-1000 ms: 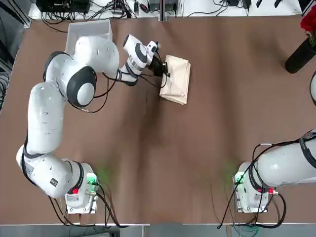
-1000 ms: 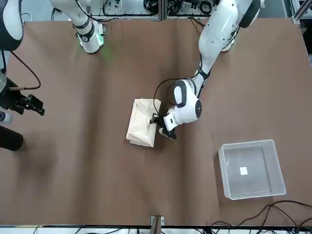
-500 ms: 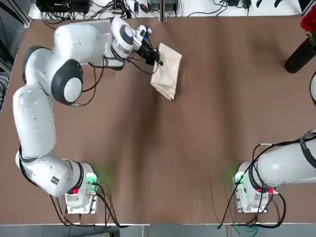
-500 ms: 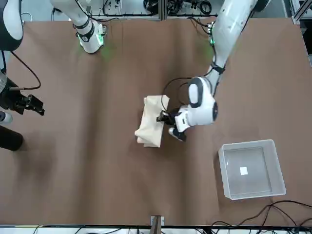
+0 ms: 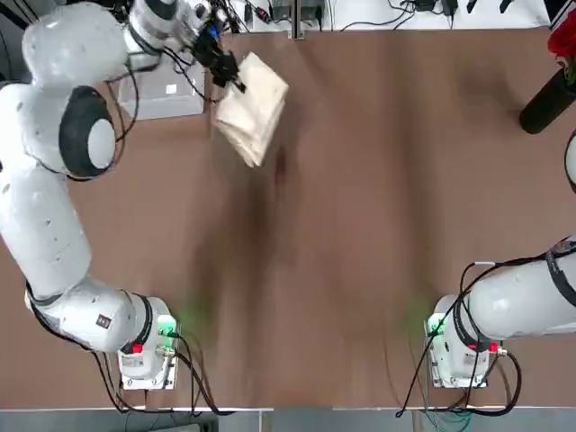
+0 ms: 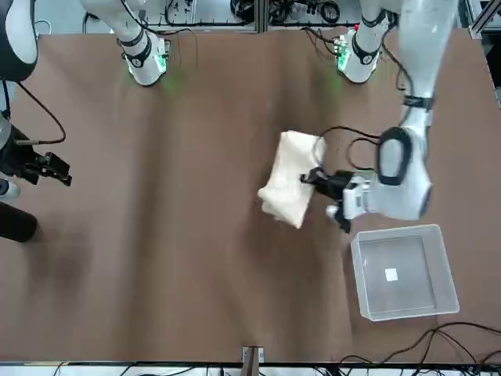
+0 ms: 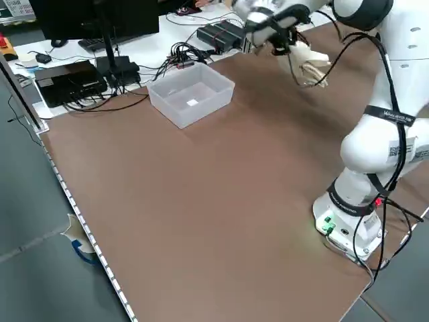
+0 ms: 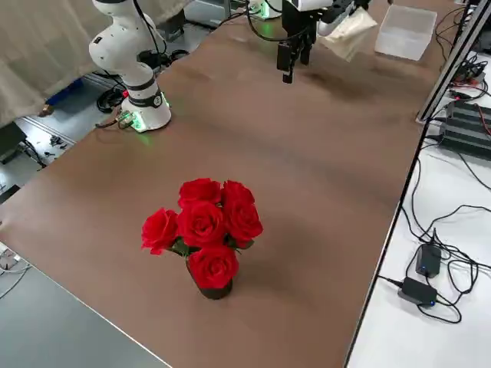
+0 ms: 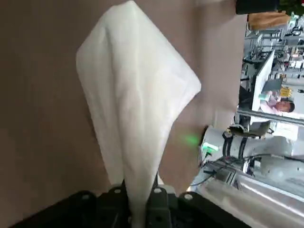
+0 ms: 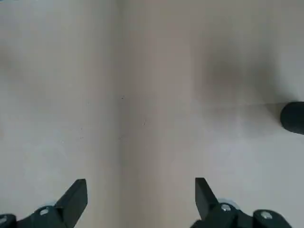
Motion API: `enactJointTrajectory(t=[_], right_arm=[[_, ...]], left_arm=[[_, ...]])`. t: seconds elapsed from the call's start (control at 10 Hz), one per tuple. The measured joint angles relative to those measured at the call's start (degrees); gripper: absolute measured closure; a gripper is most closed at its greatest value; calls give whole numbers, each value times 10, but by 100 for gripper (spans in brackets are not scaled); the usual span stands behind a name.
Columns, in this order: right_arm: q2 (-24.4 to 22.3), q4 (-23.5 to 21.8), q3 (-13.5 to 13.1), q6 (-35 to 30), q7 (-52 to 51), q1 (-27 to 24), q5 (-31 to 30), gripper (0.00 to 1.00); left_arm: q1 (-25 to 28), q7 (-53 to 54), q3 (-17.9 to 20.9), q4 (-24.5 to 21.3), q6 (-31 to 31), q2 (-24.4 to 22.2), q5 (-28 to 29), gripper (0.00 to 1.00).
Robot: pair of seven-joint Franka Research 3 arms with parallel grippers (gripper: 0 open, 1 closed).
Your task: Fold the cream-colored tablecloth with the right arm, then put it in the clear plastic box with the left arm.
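Now you're mid-carry: left pincer [image 6: 316, 178] clamped on folded cloth [image 6: 290, 176], lifted, just beside box [image 6: 405, 271]. Next: move over box, lower, let go. Right pincer [image 10: 141, 195] wide open, empty, parked.

One cream-colored tablecloth [image 5: 253, 109], folded into a single bundle. One clear plastic box [image 6: 405, 271], with one white label [image 6: 391, 274] inside. Two robot arms, the left arm [image 5: 54, 153] and the right arm [image 5: 517, 301]. One vase of red roses [image 8: 204, 232], six blooms showing.

The left arm [image 5: 54, 135] hides part of the clear plastic box [image 5: 166, 90]
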Motion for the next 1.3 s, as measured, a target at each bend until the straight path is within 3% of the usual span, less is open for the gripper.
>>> enactJointTrajectory(t=[0.3,0.5,1.3], right_arm=[[0,0,0,0,0,0,0,0],[0,0,0,0,0,-1,3,0],[0,0,-2,0,0,-2,6,0]], left_arm=[[72,49,2,62,-102,4,56,87],[124,69,3,132,-166,27,67,87],[249,185,4,318,-190,135,113,87]])
